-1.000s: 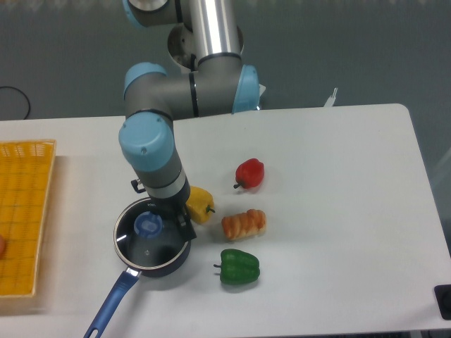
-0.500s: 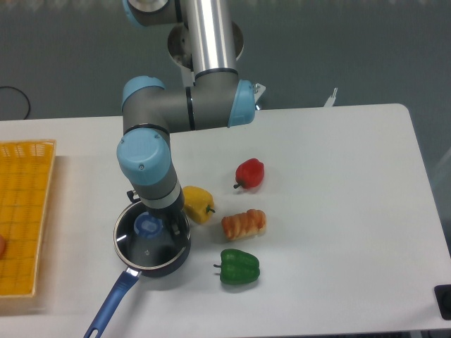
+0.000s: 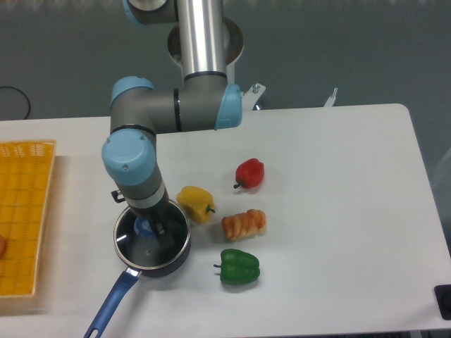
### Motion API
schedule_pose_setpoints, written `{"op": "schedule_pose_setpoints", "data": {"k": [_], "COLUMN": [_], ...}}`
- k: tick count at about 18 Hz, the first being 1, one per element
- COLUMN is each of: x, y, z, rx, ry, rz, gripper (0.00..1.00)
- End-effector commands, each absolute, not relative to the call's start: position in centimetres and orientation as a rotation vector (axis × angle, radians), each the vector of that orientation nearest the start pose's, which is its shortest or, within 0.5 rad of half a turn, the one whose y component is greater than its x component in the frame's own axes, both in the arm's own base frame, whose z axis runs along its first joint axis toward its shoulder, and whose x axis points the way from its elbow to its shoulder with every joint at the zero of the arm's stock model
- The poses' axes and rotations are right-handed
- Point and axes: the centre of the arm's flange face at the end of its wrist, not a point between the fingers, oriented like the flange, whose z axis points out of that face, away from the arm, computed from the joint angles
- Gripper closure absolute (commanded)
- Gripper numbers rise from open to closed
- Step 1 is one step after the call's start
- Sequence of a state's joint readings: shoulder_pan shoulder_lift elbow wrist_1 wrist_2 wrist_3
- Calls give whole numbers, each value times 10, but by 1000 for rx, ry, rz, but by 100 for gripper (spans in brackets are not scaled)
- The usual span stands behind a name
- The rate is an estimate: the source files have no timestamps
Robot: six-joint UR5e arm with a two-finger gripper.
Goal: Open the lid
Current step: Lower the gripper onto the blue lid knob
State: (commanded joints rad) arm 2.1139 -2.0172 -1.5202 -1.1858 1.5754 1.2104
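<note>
Meanwhile the gripper was shifted left onto the knob of the lid; its jaw state could not be told.

You have one fixed camera (no second view to compare), set high in front of the tabletop and tilted steeply down, facing the arm's base at the far edge. It stands at middling range: nearly the whole tabletop shows, cut off left of the saucepan and along the near edge just below it.
</note>
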Motion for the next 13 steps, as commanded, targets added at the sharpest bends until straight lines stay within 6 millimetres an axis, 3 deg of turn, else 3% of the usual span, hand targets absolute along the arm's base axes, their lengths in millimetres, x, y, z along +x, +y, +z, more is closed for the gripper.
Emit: {"op": "schedule_pose_setpoints", "data": {"k": [13], "x": [-214], "y": [629], "z": [279], "rx": [-2998], "ry": [1008], "rz": [-28], "gripper": [0]}}
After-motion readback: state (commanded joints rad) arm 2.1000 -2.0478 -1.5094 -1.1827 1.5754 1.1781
